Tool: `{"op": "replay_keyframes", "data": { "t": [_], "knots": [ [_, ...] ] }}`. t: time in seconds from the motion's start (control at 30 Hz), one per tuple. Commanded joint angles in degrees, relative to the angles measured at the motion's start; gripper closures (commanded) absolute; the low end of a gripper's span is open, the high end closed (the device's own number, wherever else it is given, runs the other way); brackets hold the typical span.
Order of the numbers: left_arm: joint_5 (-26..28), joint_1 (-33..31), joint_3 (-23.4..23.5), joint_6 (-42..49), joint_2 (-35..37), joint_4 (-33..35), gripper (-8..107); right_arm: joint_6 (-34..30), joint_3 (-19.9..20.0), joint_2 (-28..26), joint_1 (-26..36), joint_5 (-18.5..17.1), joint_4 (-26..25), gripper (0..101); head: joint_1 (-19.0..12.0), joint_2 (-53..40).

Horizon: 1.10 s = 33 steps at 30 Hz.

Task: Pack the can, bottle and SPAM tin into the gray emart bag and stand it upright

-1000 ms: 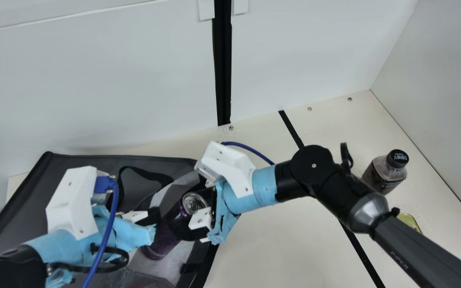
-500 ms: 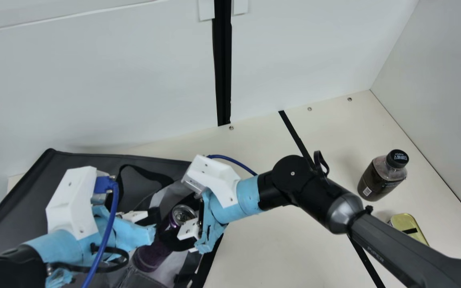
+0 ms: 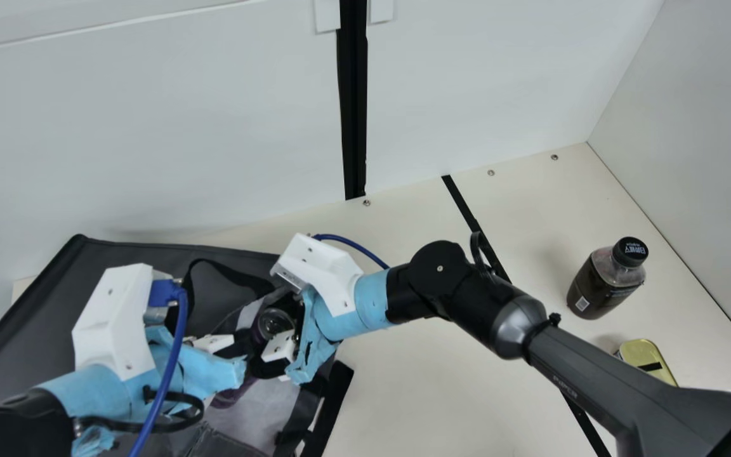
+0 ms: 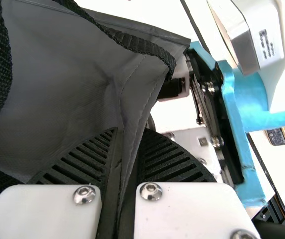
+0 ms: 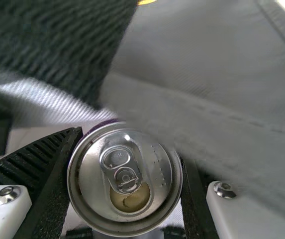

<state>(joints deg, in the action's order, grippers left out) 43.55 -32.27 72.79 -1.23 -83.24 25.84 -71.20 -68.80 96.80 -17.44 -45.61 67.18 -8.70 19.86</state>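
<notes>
Pincer on my right arm [image 5: 126,172] grips the can [image 5: 90,172] around its rim end, at between seven and eight o'clock of the main view's centre, at the mouth of the gray emart bag [image 3: 150,257]. My left pincer [image 4: 130,137] is closed on a fold of the bag's edge, beside the can. I judge the step in hand to be packing the can, the first of the three. Next I should push it deeper past the loose edge, keep the left grip on the cloth, then let go and back out without snagging a strap. The bottle [image 3: 600,289] stands on the desk [image 3: 435,393] just past three o'clock, the SPAM tin [image 3: 645,355] near it at four; both await packing, then the bag must be stood up
</notes>
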Motion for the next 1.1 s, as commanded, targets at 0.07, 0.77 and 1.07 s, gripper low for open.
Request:
{"op": "replay_keyframes", "data": {
  "t": [0.07, 0.77, 1.07],
  "knots": [
    [0.0, 0.0, 0.0, 0.0, 0.0, 0.0, 107, -0.8, -0.4, 0.7, -0.5, 2.6, -0.1, 101, -1.3, 0.1],
    [0.0, 0.0, 0.0, 0.0, 0.0, 0.0, 107, -3.1, 0.7, 2.6, -2.8, 12.4, 3.0, 101, -1.3, 0.1],
    [0.0, 0.0, 0.0, 0.0, 0.0, 0.0, 107, -3.7, 1.4, 2.6, -2.5, 11.0, 2.9, 75, -1.3, 0.1]
  ]
}}
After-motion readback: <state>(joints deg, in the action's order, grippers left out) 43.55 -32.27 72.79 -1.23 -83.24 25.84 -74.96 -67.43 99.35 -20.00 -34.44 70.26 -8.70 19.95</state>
